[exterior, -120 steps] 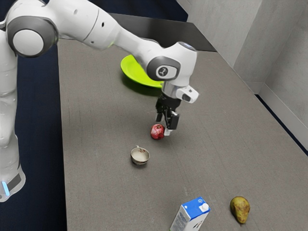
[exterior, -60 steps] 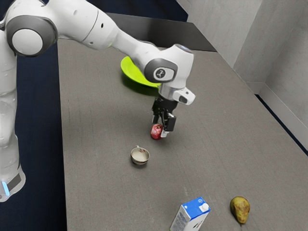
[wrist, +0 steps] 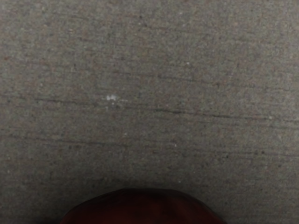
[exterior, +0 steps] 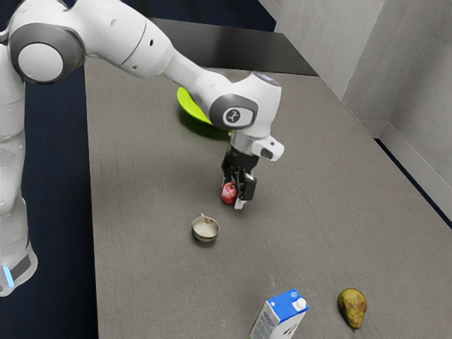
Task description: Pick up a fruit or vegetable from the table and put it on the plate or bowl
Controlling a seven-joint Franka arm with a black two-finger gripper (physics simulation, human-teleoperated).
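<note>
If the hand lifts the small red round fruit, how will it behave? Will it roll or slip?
The small red round fruit looks rounded, so it may roll on the flat grey table if nudged. Its shiny skin could slip in the black hand. It seems small beside the hand, so it is probably light.

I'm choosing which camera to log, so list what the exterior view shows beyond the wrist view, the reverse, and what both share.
Exterior view adds: the arm, the gripper at the fruit, the plate, bowl, carton and pear. Wrist view adds: the table grain up close, with a white speck beyond the fruit. Both: the red fruit, dark under the hand in the wrist view, and the grey table.
</note>
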